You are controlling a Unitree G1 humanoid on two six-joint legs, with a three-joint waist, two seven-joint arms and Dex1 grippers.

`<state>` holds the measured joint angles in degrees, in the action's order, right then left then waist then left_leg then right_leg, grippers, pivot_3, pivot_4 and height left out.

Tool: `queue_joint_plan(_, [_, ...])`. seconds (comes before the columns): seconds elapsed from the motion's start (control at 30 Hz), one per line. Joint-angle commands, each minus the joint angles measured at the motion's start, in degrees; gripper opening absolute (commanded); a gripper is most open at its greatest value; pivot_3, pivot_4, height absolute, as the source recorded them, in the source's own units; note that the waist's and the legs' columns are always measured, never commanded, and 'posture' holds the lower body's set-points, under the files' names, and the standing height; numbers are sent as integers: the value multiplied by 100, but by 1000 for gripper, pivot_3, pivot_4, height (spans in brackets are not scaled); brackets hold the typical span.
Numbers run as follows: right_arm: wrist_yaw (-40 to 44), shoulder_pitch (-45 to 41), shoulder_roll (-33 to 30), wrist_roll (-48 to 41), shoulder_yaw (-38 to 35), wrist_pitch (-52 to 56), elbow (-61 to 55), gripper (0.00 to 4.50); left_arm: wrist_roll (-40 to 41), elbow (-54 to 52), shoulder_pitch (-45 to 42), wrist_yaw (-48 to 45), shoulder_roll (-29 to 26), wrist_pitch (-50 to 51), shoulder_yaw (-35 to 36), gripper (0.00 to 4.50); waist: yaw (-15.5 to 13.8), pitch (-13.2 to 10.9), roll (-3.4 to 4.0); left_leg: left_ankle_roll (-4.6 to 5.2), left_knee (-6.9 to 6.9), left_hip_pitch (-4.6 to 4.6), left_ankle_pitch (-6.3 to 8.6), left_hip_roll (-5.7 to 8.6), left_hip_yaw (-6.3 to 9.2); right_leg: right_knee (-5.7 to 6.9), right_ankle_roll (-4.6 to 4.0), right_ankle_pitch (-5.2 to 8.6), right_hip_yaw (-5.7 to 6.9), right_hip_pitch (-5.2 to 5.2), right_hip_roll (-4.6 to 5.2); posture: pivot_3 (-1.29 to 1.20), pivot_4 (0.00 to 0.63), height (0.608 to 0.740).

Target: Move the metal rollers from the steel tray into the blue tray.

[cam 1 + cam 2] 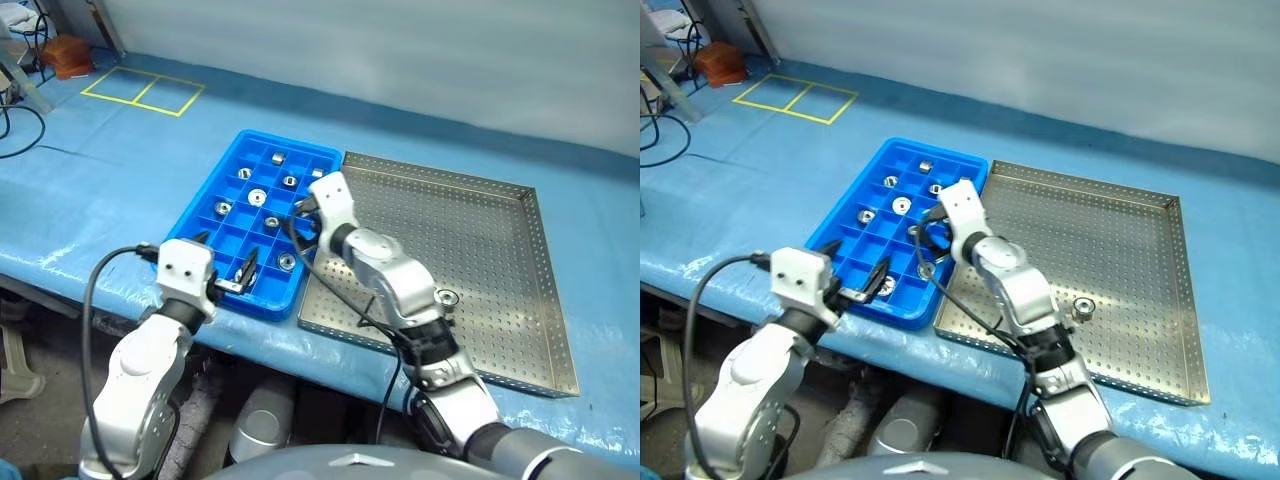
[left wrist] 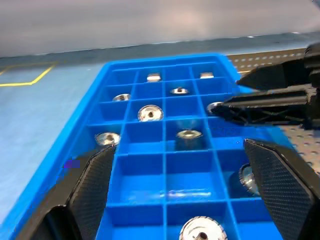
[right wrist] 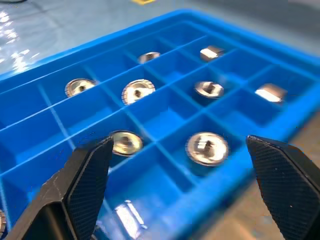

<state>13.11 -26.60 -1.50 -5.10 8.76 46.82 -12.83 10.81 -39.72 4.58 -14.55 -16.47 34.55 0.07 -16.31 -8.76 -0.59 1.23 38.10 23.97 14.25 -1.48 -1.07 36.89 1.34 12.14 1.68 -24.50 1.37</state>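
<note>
The blue tray (image 1: pixel 256 301) lies on the table, with the steel tray (image 1: pixel 480 230) touching its right side. Several metal rollers (image 3: pixel 206 147) sit in separate compartments of the blue tray. One roller (image 1: pixel 447 297) lies in the steel tray, close beside my right forearm. My right gripper (image 1: pixel 300 222) hovers open over the right-hand compartments of the blue tray, with nothing between its fingers (image 3: pixel 85 185). My left gripper (image 1: pixel 226 253) is open and empty at the tray's near edge, pointing along the compartments. From the left wrist, the right gripper (image 2: pixel 265 100) shows above the tray's right side.
A blue cover (image 1: pixel 120 180) spreads over the table. A yellow tape rectangle (image 1: pixel 145 90) marks the far left of it. Black cables (image 1: pixel 20 130) and a brown object (image 1: pixel 68 55) lie at the far left edge. The table's front edge runs just under the left gripper.
</note>
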Motion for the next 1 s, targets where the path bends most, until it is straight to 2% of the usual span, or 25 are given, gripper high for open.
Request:
queue_joint_plan(0.03, [-245,373,-217,-6,-399,518,-1169,4476,58,455,-570,-310,-46,-83,-346,4500,271,1,1,0,0,-1,0,2,-3,0,1,-2,-2,1,0,91,150,740])
queue_joint_plan(0.27, [-472,1290,-631,8,-616,1354,-2612,4476,-46,1848,-1942,-824,68,-249,-1059,4500,1415,1,1,4,-5,-10,-1,10,1,6,-25,-19,-22,7,-1,-76,150,740])
queue_joint_plan(0.4, [-626,1722,-656,-2,-643,1674,-3181,4476,-125,2715,-2565,-1119,271,-424,-1448,4500,1821,1,2,5,-10,-30,-1,2,-9,15,-25,-19,-62,5,-15,-126,150,740])
queue_joint_plan(0.57, [-814,2187,-568,-11,-729,2059,-3879,4476,-164,3651,-3037,-1611,544,-570,-1887,4500,2028,1,1,6,-5,-38,-1,0,-19,29,5,-6,-87,2,-23,-180,150,740])
queue_joint_plan(0.73, [-859,2579,-545,-40,-915,2387,-4435,4476,-155,4460,-3359,-2043,864,-608,-2138,4500,2111,2,0,12,2,-40,-4,-5,-29,30,24,-15,-106,-1,-18,-205,150,740])
queue_joint_plan(1.0, [-974,2801,-453,-34,-755,2534,-4657,4476,-429,5699,-3892,-2292,1334,-1047,-2333,4500,2200,2,0,31,8,-41,-13,0,-48,30,48,-30,-131,-2,-6,-235,150,740])
